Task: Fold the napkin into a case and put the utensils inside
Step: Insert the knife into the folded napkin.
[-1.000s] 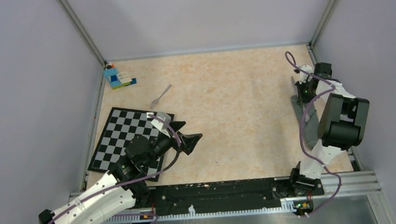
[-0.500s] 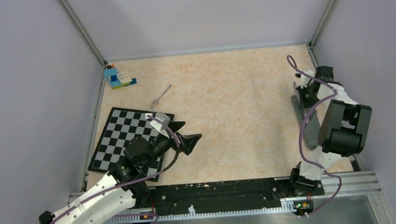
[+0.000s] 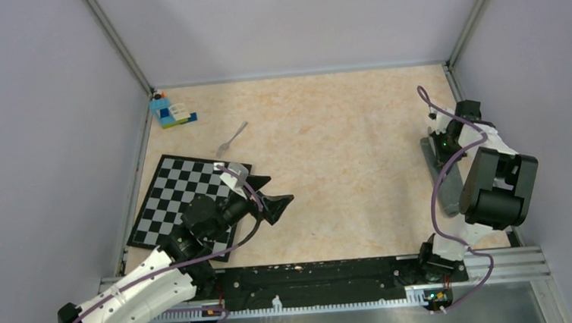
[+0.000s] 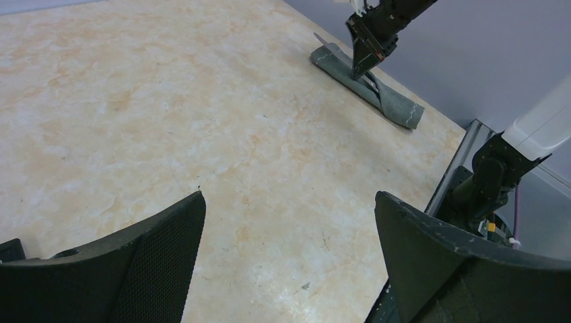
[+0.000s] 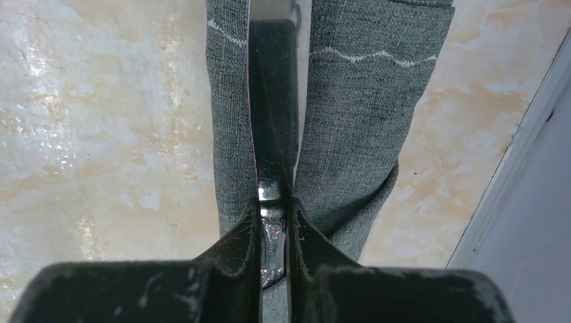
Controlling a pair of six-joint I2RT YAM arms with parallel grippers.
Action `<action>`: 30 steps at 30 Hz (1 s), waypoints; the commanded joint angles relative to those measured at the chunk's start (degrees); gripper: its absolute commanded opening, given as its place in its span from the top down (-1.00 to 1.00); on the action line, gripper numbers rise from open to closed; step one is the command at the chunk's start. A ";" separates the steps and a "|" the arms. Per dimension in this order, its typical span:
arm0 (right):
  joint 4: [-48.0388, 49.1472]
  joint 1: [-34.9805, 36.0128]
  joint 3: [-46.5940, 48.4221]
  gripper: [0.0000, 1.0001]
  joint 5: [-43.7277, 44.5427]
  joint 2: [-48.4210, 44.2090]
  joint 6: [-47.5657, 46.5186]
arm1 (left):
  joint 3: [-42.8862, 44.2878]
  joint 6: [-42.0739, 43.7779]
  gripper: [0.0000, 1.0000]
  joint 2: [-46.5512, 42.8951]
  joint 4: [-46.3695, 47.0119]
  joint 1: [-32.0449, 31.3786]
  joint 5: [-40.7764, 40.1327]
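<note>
1. The right gripper pinches the knife by its handle; the blade lies along the case at the table's right edge.
2. The left gripper is spread wide beside the checkered mat.
3. The fork lies well apart from the case.

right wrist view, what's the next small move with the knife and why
Probably slide the knife a little deeper into the case. The right gripper is shut on its handle, the blade lies along the gap between the grey folds, and the handle is toward the cloth's far end.
</note>
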 commanded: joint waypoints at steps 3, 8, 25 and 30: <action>-1.05 -0.60 -1.51 1.00 1.82 -4.67 1.74 | -0.38 -0.35 -0.97 -0.06 3.92 0.92 1.86; -3.99 -0.57 -0.81 1.00 3.04 -5.00 1.85 | -0.48 -0.35 -0.97 -0.15 4.14 1.05 2.34; -0.81 -0.51 -1.27 0.17 3.13 -3.96 2.97 | -0.53 -0.31 -0.97 1.17 4.42 1.27 4.86; 1.83 -0.54 1.66 0.17 2.06 -2.21 3.22 | -0.48 -0.04 -0.97 1.30 3.79 1.26 4.32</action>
